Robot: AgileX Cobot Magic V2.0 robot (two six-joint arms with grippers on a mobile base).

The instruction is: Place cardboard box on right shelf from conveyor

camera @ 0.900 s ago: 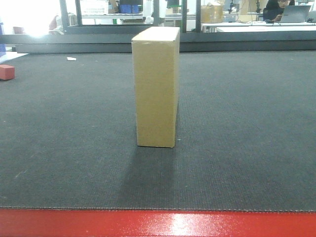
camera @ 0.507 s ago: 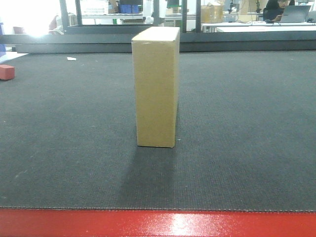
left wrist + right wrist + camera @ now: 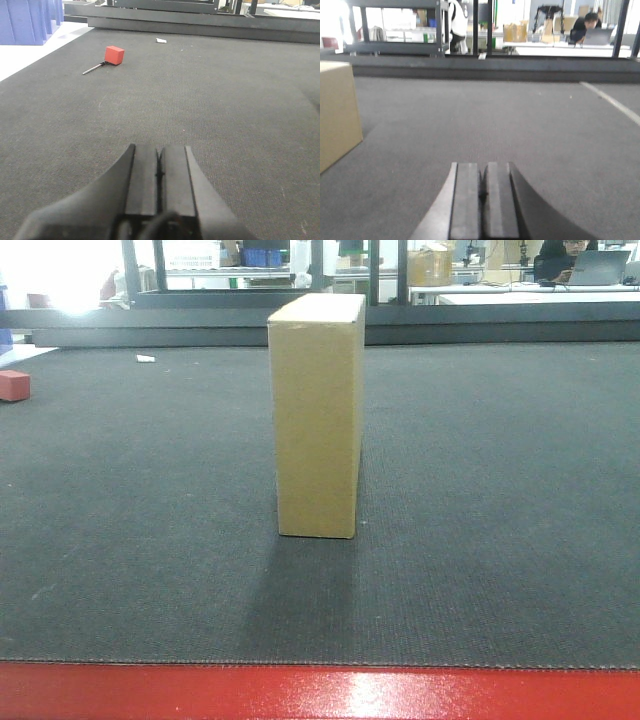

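Well, the cardboard box (image 3: 316, 420) stands upright on the conveyor (image 3: 500, 490), left gripper (image 3: 159, 172) and right gripper (image 3: 482, 192) pinched closed, empty; it looks light, stiff, tippy, so squeeze its broad side faces.

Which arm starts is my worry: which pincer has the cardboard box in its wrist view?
The right pincer: the cardboard box stands at its view's left edge. The left pincer sees a red block instead.

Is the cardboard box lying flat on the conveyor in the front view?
No, the cardboard box stands upright on its narrow end on the conveyor.
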